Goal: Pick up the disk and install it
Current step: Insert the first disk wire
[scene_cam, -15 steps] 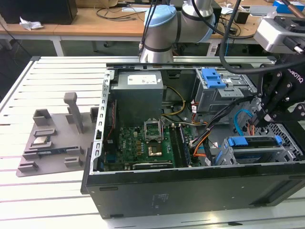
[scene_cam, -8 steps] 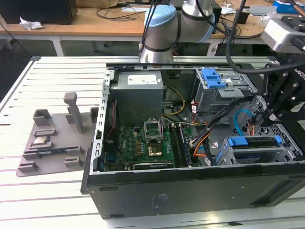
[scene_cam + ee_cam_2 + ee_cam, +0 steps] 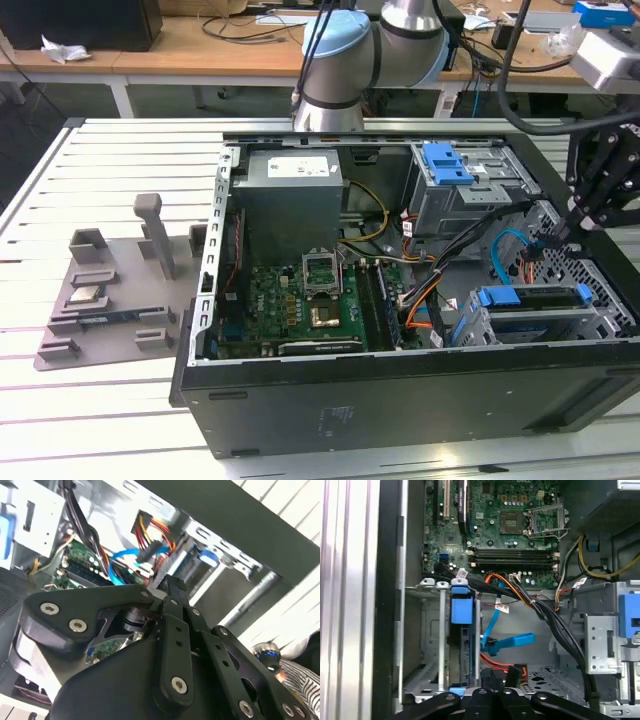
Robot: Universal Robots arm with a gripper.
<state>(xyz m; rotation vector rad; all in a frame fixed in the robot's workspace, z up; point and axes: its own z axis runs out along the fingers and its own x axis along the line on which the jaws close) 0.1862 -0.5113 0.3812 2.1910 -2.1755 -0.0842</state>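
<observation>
- Disk [image 3: 461, 630] is seen on edge in its blue carrier, slotted in the drive cage [image 3: 540, 318] at the near corner of the open computer case [image 3: 400, 400]; it is judged stiff, fairly heavy and shock-sensitive, best taken by the carrier's sides.
- Gripper [image 3: 575, 225] is poised just above the case's edge beside that cage, pointed into the case; its fingers are closed.
- Motherboard [image 3: 500, 525] lies beyond.
</observation>
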